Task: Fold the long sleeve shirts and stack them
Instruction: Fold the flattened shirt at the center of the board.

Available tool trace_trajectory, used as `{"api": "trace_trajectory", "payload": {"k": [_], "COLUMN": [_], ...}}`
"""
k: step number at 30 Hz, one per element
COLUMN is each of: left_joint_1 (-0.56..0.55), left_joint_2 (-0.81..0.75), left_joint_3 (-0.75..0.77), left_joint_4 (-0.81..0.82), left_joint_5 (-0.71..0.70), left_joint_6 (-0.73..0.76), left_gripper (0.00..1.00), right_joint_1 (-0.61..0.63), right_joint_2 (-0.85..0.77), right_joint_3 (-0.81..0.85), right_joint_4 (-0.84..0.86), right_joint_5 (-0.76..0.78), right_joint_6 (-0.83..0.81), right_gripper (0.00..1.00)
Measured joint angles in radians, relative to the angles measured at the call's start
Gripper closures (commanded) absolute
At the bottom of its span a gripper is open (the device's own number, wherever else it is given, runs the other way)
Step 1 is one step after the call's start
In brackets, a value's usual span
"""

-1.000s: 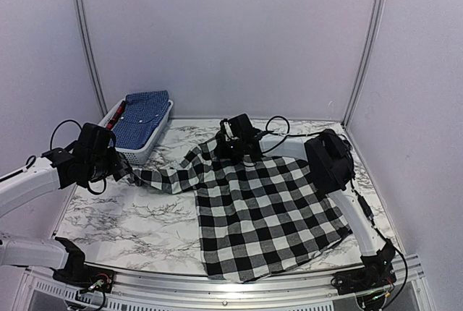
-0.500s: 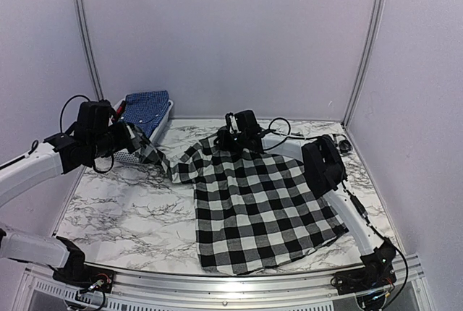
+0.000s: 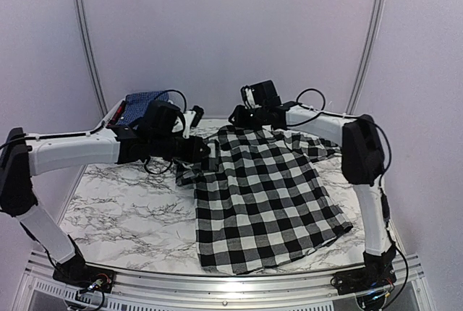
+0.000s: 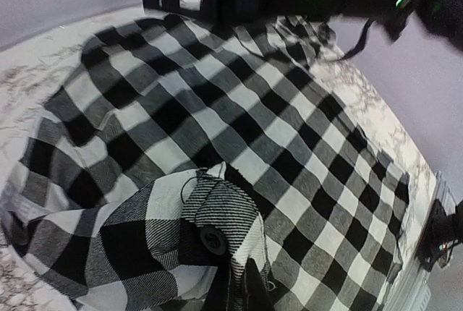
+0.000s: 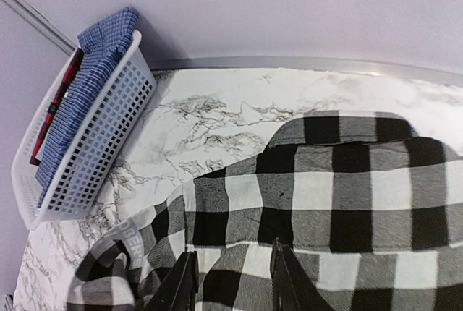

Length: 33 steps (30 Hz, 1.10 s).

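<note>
A black-and-white checked long sleeve shirt lies spread on the marble table, collar toward the back wall. My left gripper is shut on its left sleeve cuff, which shows a dark button, and holds it over the shirt's left shoulder. The sleeve is bunched there. My right gripper hovers open above the collar end, and in the right wrist view the checked cloth lies flat beneath its spread fingers. A blue fine-print shirt sits in the basket.
The white slotted basket stands at the back left corner against the wall, with a red strip along its far side. Bare marble table lies left of the checked shirt. The tabletop ends at walls at the back and on both sides.
The left gripper has swung right from near the basket, carrying the sleeve onto the shirt's shoulder. The right gripper has let go of the collar area, opened and lifted back.
</note>
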Motion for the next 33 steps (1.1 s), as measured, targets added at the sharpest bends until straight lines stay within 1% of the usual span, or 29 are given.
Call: {"api": "trace_trajectory", "payload": {"k": [4,7,10,13,16,26,30,33], "left_joint_1": [-0.092,-0.157,-0.199,-0.202,-0.197,-0.192,-0.174,-0.126], "left_joint_2": [0.138,0.220,0.265,0.274,0.272,0.258,0.250,0.230], "left_joint_3": [0.055,0.092,0.101,0.100,0.100,0.100,0.105,0.131], "left_joint_4": [-0.022,-0.046,-0.060,-0.074,-0.075,-0.076,-0.079,-0.089], "left_joint_5": [0.051,0.066,0.072,0.071,0.061,0.035,-0.010,-0.076], "left_joint_6": [0.065,0.103,0.126,0.138,0.150,0.154,0.148,0.137], "left_gripper": [1.00,1.00,0.97,0.98,0.98,1.00,1.00,1.00], "right_joint_1": [-0.001,-0.001,-0.001,0.003,0.007,0.015,0.015,0.016], "right_joint_2": [-0.259,-0.373,-0.412,-0.412,-0.412,-0.412,-0.412,-0.412], "right_joint_3": [-0.220,-0.364,-0.469,-0.547,-0.576,-0.577,-0.577,-0.577], "right_joint_4": [0.035,0.062,0.064,0.045,0.020,0.023,0.022,0.022], "right_joint_5": [0.083,0.128,0.157,0.182,0.200,0.222,0.231,0.242], "right_joint_6": [-0.013,-0.024,-0.040,-0.061,-0.076,-0.095,-0.096,-0.105], "right_gripper": [0.67,0.65,0.64,0.64,0.64,0.64,0.64,0.64]}}
